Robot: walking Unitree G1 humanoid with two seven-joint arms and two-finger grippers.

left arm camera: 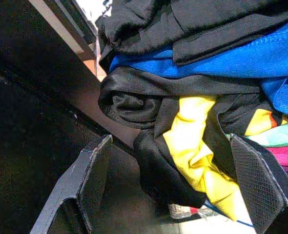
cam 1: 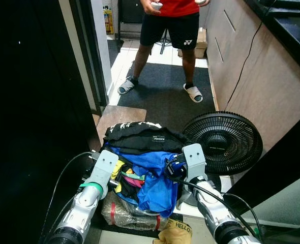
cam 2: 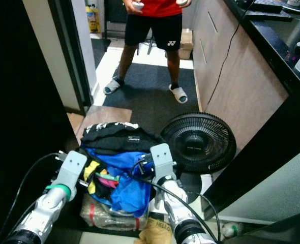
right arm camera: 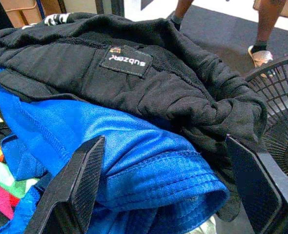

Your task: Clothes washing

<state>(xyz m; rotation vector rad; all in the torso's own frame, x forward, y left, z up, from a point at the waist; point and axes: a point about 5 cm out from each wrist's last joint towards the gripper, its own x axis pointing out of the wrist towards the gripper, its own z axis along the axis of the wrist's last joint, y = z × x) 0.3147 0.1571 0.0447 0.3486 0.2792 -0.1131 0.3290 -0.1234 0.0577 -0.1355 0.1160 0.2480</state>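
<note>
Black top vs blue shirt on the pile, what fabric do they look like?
Black top: looks like thick matte fleece or sweatshirt cotton, with a fuzzy surface and soft folds. Blue shirt: probably polyester sports jersey, given its slight sheen, fine knit and stitched hem.

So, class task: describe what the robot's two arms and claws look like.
Both arms are silver with black cables. The left arm has a green ring; each wrist carries a pale grey block. The left claw and right claw have two long black fingers, textured inside.
</note>
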